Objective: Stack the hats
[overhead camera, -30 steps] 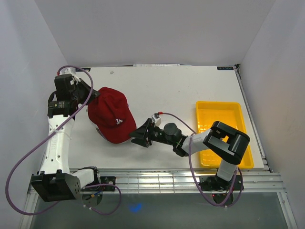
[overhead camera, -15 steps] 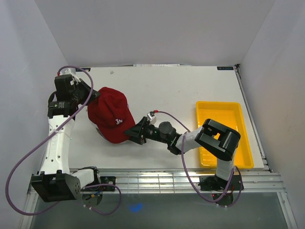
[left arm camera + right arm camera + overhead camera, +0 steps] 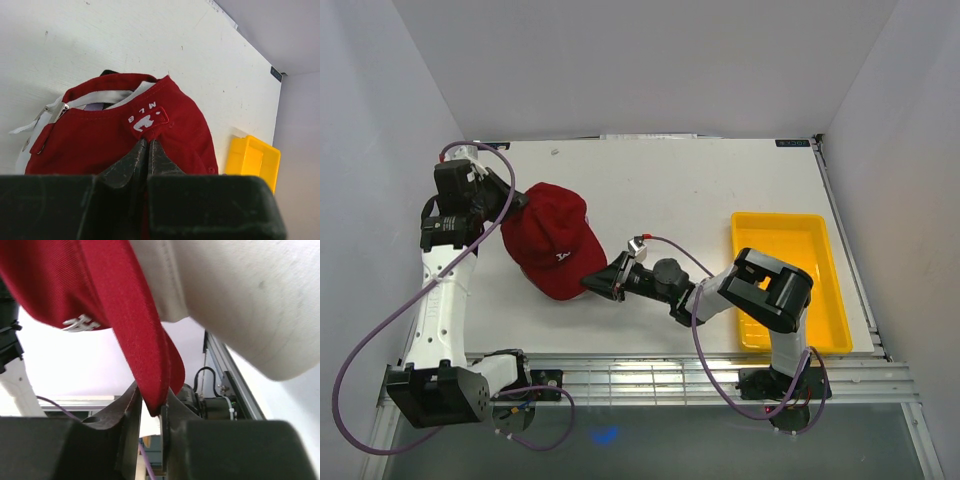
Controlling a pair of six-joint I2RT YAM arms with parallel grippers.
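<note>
Dark red cap (image 3: 552, 240) with white "MLB" back patch, left hand (image 3: 148, 143) and right hand (image 3: 151, 396) each clenched on it.

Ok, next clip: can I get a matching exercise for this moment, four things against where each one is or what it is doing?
Things:
1. left gripper
2. right gripper
3. tray
4. white cap

Places or states:
a. on the right side of the table
b. shut on the brim of the red cap
c. lying under the red cap
d. shut on the back of the red cap, just below its small logo

Pairs: 1-d, 2-b, 3-a, 4-c
</note>
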